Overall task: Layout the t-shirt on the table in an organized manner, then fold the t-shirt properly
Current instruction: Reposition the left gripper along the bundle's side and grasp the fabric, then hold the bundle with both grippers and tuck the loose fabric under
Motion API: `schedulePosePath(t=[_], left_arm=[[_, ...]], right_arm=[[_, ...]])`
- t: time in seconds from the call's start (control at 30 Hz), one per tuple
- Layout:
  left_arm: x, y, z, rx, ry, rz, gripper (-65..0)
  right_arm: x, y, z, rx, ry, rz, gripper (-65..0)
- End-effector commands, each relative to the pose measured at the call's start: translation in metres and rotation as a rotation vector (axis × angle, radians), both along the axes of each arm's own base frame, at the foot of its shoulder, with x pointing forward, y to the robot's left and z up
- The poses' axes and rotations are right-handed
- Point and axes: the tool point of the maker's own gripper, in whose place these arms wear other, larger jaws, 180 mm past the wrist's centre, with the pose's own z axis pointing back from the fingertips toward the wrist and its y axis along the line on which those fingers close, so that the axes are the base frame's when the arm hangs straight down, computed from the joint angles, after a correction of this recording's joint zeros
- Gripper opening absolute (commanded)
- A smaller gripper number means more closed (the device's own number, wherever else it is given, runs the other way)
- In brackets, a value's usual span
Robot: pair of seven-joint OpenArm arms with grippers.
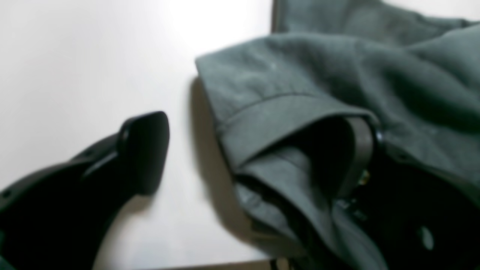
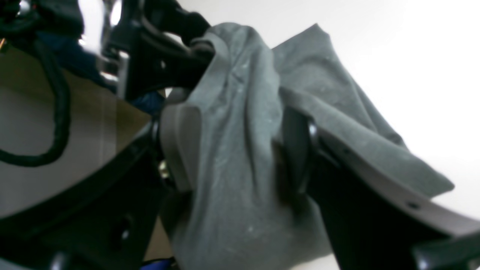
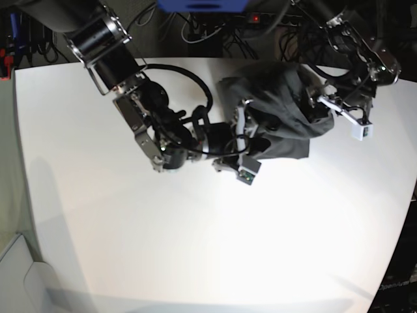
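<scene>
No brand, label or writing can be read anywhere on the cloth or the arms.

The plain dark charcoal-grey short-sleeved cloth t-shirt [image 3: 277, 111] lies bunched and wrinkled in a heap on the far right part of the large white smooth matte surface [image 3: 195, 241], between the two arms. Black cables [image 3: 195, 29] hang in the dark area behind the far edge of the surface, and a cable loop [image 3: 189, 78] on the right arm curves over the surface just beside the shirt.

The right arm reaches in from the base view's upper left, bent low over the surface, and its right claw [image 2: 240, 150] is clamped on a thick gather of the t-shirt [image 2: 240, 123]; the fabric fills the gap between its pale and dark fingers [image 2: 180, 146].

The left arm comes in from the base view's upper right and leans over the shirt's far side. Its left claw [image 1: 247, 150] stands wide: one black finger [image 1: 144, 150] hovers over bare surface [image 1: 75, 56], clear of the cloth, while a hemmed sleeve [image 1: 277, 116] drapes loosely over the other finger.
</scene>
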Motion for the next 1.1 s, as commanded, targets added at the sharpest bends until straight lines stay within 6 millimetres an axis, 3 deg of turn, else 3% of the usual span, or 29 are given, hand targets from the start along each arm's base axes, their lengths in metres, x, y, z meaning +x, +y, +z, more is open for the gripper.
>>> schedulePosePath(t=[0.0,0.07,0.3,0.37,0.53,0.63,0.87,1.07], left_arm=[[0.013,0.001,0.011,-0.003,-0.055,0.001,-6.3],[0.012,-0.001,0.007,-0.015,-0.046,0.001,-9.6],[0.025,-0.004,0.014,-0.033,-0.116,0.023,-36.6],[0.029,-0.011,0.015,-0.034,-0.119,-0.001,-41.6],[0.042,-0.036,0.024,-0.026,-0.144,-0.099,-41.9],[0.056,-0.038,0.046,0.007,-0.206,-0.116,-41.9],[0.067,-0.038,0.085,0.073,-0.305,-0.119,-41.9],[0.082,-0.037,0.084,0.051,-0.313,-0.118,-42.0]], right_arm=[[0.007,0.007,0.019,0.056,-0.034,0.002,-29.2],[0.007,0.007,0.019,0.055,-0.033,0.001,-29.2],[0.009,0.003,0.017,0.05,-0.035,-0.005,-29.2],[0.009,0.003,0.017,0.05,-0.035,-0.005,-29.2],[0.009,0.002,0.017,0.049,-0.035,-0.006,-29.2],[0.01,-0.001,0.015,0.04,-0.036,-0.008,-29.2],[0.012,-0.007,0.011,0.027,-0.037,-0.013,-29.2],[0.017,-0.008,0.015,0.026,-0.051,-0.015,-29.2]])
